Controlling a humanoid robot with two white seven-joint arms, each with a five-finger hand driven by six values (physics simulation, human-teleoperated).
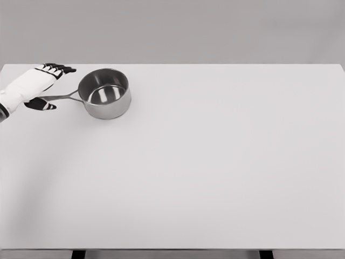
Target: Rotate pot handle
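A small steel pot (105, 94) stands upright on the white table (205, 162) at the far left. Its thin handle (63, 97) points left, slightly toward me. My left hand (49, 86) comes in from the left edge and sits at the handle's outer end. Its dark fingers (59, 68) reach out above the handle and its thumb (41, 104) lies below it, so the handle end runs between them. The fingers are spread and not closed around the handle. The right arm does not show.
The table's back edge (172, 64) runs just behind the pot and the hand. A plain grey wall stands behind it.
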